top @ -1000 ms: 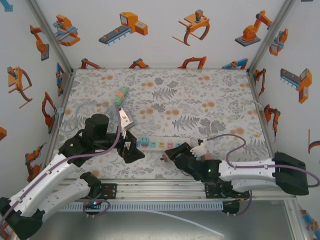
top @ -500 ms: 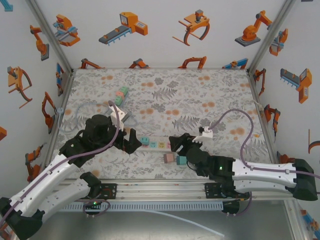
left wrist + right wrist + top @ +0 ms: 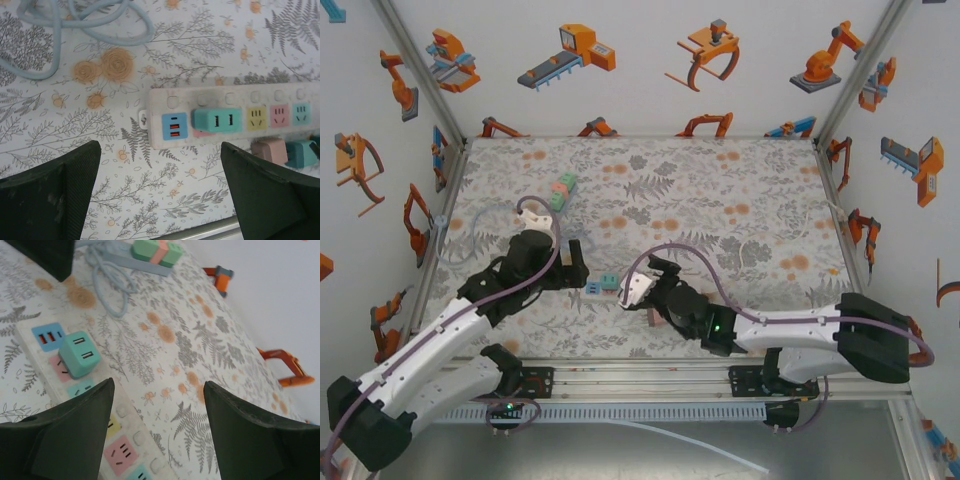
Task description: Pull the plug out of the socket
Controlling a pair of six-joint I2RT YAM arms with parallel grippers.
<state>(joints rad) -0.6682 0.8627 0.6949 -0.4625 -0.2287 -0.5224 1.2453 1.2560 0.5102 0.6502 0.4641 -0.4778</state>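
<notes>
From above, the power strip [image 3: 603, 285] is half buried: the right arm covers its far end (I can barely pick out a socket). The left wrist view clears that up. The teal plug [image 3: 216, 120] sits in the strip on the counter [image 3: 75, 115], beside the blue USB panel, and a pink loose plug [image 3: 267, 150] lies just below. The left gripper [image 3: 159, 150] has its fingers spread wide and empty. The right gripper [image 3: 158, 385] has its fingers apart too, nothing between them, with the plug just beyond.

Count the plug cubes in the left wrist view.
4: seated teal plug on the power strip; pink plug and two loose teal plugs beside it. Others may be hidden.
</notes>
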